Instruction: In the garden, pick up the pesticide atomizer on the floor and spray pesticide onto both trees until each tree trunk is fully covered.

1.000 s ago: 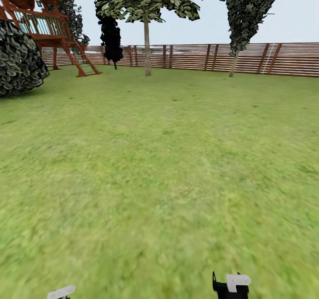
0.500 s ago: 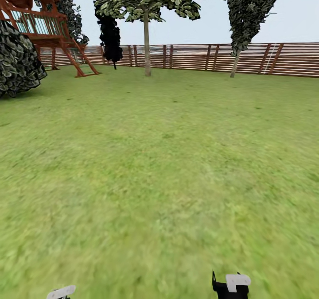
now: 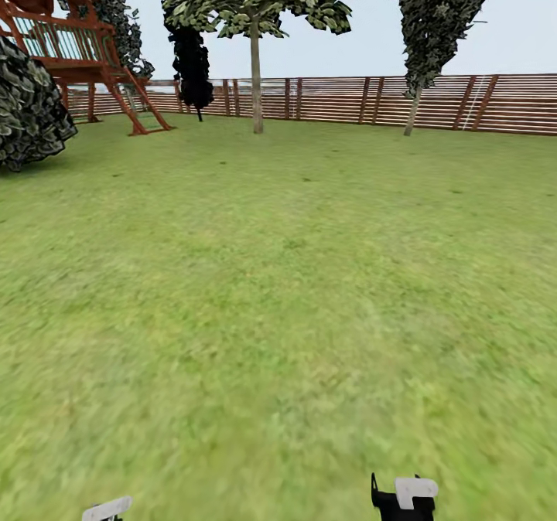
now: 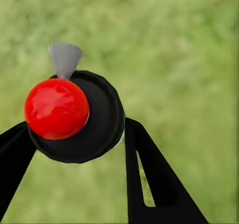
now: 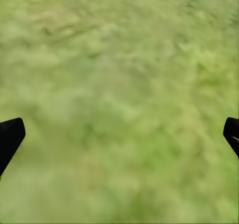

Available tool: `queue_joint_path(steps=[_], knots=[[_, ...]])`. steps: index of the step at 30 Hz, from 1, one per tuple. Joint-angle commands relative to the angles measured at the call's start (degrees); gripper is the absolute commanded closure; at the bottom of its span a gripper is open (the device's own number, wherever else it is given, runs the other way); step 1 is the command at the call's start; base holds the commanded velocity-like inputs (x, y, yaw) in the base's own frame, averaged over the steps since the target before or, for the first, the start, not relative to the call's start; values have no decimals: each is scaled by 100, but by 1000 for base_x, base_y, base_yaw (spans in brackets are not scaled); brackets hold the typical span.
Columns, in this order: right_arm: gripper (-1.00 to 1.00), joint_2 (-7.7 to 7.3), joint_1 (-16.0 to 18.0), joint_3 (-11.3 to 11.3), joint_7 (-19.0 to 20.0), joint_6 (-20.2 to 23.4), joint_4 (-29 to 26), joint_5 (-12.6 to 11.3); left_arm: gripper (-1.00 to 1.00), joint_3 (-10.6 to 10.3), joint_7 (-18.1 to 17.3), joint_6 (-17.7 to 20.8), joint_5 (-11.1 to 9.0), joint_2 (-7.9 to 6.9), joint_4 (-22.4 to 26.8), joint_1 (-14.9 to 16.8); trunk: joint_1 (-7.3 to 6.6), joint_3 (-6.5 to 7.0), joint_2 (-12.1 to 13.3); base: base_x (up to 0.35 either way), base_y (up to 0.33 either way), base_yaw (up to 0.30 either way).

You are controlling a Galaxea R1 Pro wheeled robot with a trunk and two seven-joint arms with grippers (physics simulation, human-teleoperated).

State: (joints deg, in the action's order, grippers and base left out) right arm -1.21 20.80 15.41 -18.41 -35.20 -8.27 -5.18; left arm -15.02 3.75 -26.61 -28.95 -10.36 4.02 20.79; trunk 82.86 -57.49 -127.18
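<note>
left gripper (image 4: 74, 139): black flat fingers pinching the pesticide atomizer (image 4: 74, 117) between them
pesticide atomizer: round black body, glossy red ball on top, grey cone nozzle (seen end-on)
right gripper (image 5: 119, 134): black fingertips spread wide, blurry grass between
floor (image 3: 278, 312): mottled green lawn, soft texture
trees: straight grey-tan trunk (image 3: 256, 80) and a thinner leaning one (image 3: 412, 111), both far off by the fence (image 3: 464, 103)
fence: brown horizontal slats
far left: red-brown wooden play structure (image 3: 77, 49), blocky dark bush (image 3: 31, 111)

Left gripper (image 4: 74, 149) low at the head view's bottom edge, black fingers (image 4: 149, 179) clamped on the atomizer (image 4: 74, 117). Right gripper (image 5: 119, 134) low too, fingers spread wide, nothing between.
</note>
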Motion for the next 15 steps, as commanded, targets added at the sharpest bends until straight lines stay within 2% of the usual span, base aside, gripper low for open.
queue_joint_path(steps=[1,15], knots=[[-100,-2,3,50,-14,-17,1,-54,100,-47,38,-11,-14,-1,3,-1,3,-5,-2,338,0,0],[-100,-2,3,50,-31,-14,1,-53,100,-45,38,-3,-14,-1,3,2,3,-5,-2,338,0,0]])
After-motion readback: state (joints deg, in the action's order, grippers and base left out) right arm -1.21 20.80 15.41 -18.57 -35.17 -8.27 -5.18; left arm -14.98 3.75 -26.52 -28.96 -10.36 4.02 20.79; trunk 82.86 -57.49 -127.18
